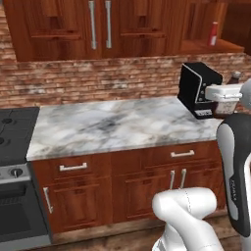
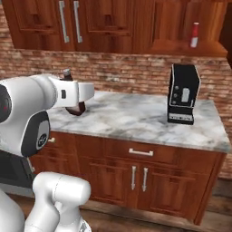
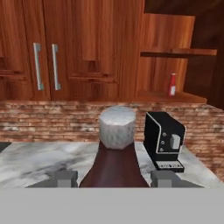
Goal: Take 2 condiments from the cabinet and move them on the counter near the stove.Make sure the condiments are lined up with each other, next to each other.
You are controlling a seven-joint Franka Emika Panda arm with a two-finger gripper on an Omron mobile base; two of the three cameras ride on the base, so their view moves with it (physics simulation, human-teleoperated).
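My gripper (image 3: 113, 177) is shut on the dark maroon bottle (image 3: 113, 168), one fingertip on each side of its body, and the bottle's cap points up. From the left base view the gripper (image 1: 224, 94) is at the right edge, with the bottle's top (image 1: 235, 76) poking up behind it. In the right base view the bottle (image 2: 75, 108) hangs under the hand (image 2: 81, 93), off the counter (image 2: 136, 118). The slim red bottle (image 1: 213, 34) (image 2: 194, 35) (image 3: 172, 84) stands in the cabinet's open niche (image 3: 175, 94). The stove (image 1: 12, 135) lies at the counter's left end.
A black coffee machine (image 1: 196, 89) (image 2: 182, 93) (image 3: 164, 140) stands on the counter below the niche. Panelled cabinet doors with silver bar handles (image 1: 100, 24) run along the wall above a brick backsplash. Drawers and doors (image 1: 127, 181) sit under the counter (image 1: 112, 125).
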